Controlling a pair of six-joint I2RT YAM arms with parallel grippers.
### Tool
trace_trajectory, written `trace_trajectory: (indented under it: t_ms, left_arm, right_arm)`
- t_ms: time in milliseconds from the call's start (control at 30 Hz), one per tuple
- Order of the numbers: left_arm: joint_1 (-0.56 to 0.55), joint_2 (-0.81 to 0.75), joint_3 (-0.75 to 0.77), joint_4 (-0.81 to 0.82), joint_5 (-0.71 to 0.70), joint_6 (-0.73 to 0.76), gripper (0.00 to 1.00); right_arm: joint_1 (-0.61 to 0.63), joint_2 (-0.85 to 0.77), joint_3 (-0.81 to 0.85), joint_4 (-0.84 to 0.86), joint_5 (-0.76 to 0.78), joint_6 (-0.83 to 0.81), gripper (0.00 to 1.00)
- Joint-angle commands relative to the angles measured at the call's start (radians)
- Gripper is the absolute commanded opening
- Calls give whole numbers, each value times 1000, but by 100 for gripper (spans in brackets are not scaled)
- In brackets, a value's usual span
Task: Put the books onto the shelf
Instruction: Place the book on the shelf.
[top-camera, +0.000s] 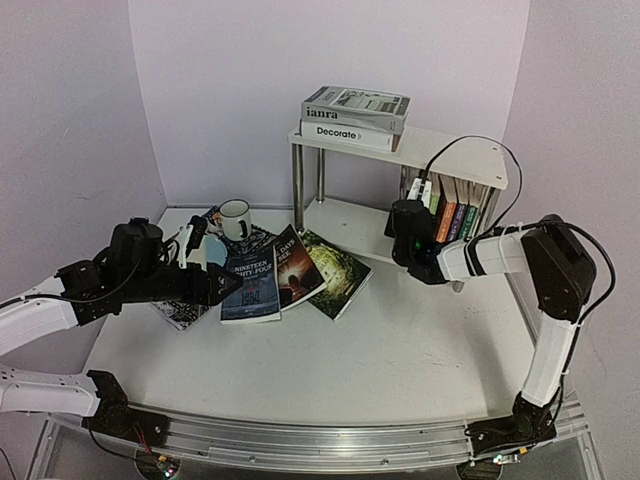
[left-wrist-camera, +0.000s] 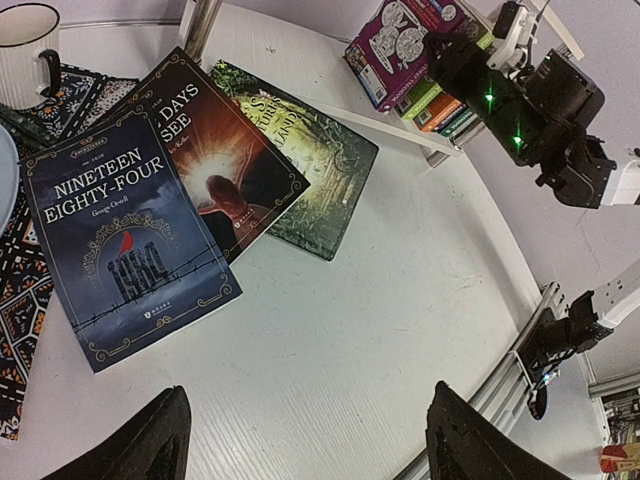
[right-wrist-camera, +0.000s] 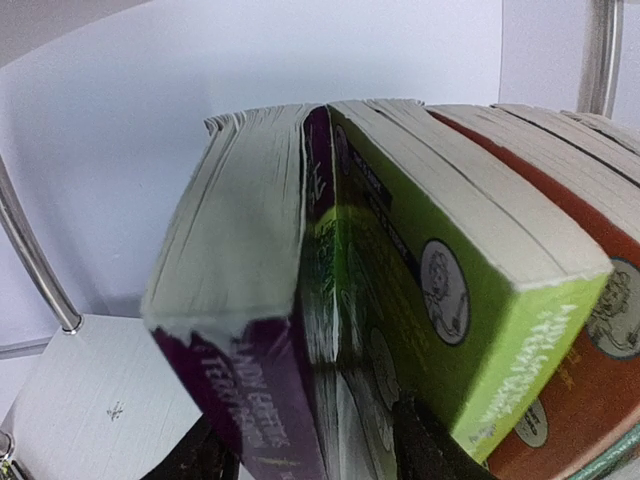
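Your left hand (top-camera: 215, 283) hung over the left part of the tabletop (top-camera: 400, 350) with its jaws wide and nothing between them. Just behind it stood a white mug (top-camera: 235, 218) on a patterned placemat (left-wrist-camera: 20, 290); a careless swing could have knocked the mug over.

Three books awaited shelving, fanned flat: Nineteen Eighty-Four (left-wrist-camera: 125, 240) overlapping a dark red-glow novel (left-wrist-camera: 225, 165), which overlapped a dark green novel (left-wrist-camera: 300, 165). Lying flat, they gave the fingers little edge to catch. In my judgement, a pinch on the top one risked dragging the others.

The shelf (top-camera: 345, 215) stood at the rear with two large books stacked on its upper board, the lower titled Decorate (top-camera: 348, 132).

Your right hand (top-camera: 405, 240) was at the lower tier, at the left end of the upright row (top-camera: 455, 220). The purple Treehouse book (right-wrist-camera: 250, 300) sat between its fingers, against a green one (right-wrist-camera: 470, 300). You could not tell whether it was gripped or loose. It leaned with nothing bracing its left side, so it could have toppled outward on withdrawal.
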Motion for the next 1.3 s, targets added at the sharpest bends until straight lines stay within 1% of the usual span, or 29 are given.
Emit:
trace_trajectory:
  t_ms: [0,233,400,533,667,767,833,900,1000,1100,1267]
  left_arm:
    - [0,-6,-3,38,-9,13,82]
    - [0,3,3,38,-7,17,82]
    - [0,2,0,38,-9,18,82]
    - [0,2,-3,39,-8,17,82]
    - [0,3,-7,41,-13,16,82]
    - [0,15,-6,47,-14,13,82]
    - [0,29,-8,55,-17,8,82]
    - [-1,45,-11,61,-32,-7,82]
    - [0,59,-29,71,-100,-67,82]
    - [1,82,-39,95,-107,-101,83]
    - [22,141,-68,145,-89,-134,83]
  right_arm:
    - [32,-85,-34,19,63,38,54]
    - [88,-119,-54,-2,78,36,56]
    - [171,-157,-73,-34,143,32,58]
    - [231,-208,-133,-44,154,72,59]
    - [298,-248,-158,-136,154,108,60]
    - [350,-271,-192,-179,137,124,64]
    - [378,-289,-213,-238,89,161,65]
    - [390,-298,-212,-349,-3,223,66]
    - [403,-285,-194,-477,-162,272,67]
    - [408,-264,-190,-519,-331,302,68]
    - [408,-196,-162,-520,-528,357,71]
